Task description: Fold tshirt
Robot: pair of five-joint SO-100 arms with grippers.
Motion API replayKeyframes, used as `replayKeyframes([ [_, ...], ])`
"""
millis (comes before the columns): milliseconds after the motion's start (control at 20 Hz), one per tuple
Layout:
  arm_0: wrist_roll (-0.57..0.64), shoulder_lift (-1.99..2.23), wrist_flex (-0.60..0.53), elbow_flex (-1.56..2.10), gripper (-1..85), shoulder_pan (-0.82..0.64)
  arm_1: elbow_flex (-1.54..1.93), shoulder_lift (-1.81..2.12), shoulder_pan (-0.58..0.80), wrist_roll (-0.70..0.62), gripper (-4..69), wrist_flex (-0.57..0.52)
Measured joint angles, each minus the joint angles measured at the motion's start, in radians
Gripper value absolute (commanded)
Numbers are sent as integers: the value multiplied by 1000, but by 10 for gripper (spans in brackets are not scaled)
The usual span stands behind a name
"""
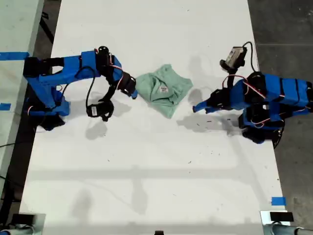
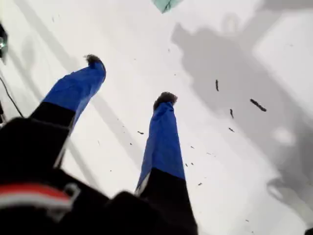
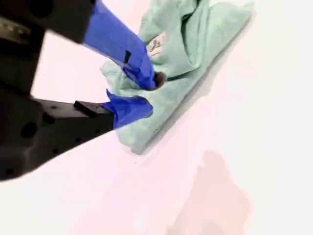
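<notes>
The tshirt (image 1: 164, 90) lies in a folded, bunched pile mid-table, pale mint green, its white neck label (image 3: 155, 46) facing up. My second gripper (image 1: 133, 92) reaches in from the exterior view's left and sits at the pile's edge. In the second wrist view this gripper (image 3: 149, 93) has its jaws a little apart over the tshirt (image 3: 195, 44) hem. My first gripper (image 1: 196, 108), on the exterior view's right, hovers over bare table short of the cloth. It (image 2: 129, 78) is open wide, with only a tshirt corner (image 2: 166, 4) ahead of it.
The white table (image 1: 146, 171) carries both arm bases. A blue tape mark (image 1: 278, 200) sits near the front at the exterior view's right. Dark floor borders the table on both sides. Small dark specks (image 2: 257, 105) dot the surface near my first gripper.
</notes>
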Motion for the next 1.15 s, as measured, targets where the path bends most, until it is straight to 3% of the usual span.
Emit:
replayKeyframes([
  [100, -94, 55, -153, 242, 1, 75, 207, 156, -67, 86, 181, -94],
  [250, -219, 135, -373, 546, 1, 121, 433, 405, -127, 169, 180, -118],
  [400, -313, 287, -614, 850, 1, 140, 604, 707, -156, 233, 182, -63],
  [500, -354, 365, -698, 1000, 1, 138, 649, 719, -170, 247, 181, -44],
  [900, -454, 604, -801, 1298, 1, 138, 653, 747, -170, 178, 180, -44],
  [1150, -482, 822, -663, 1413, 1, 127, 653, 747, -181, 152, 180, -44],
])
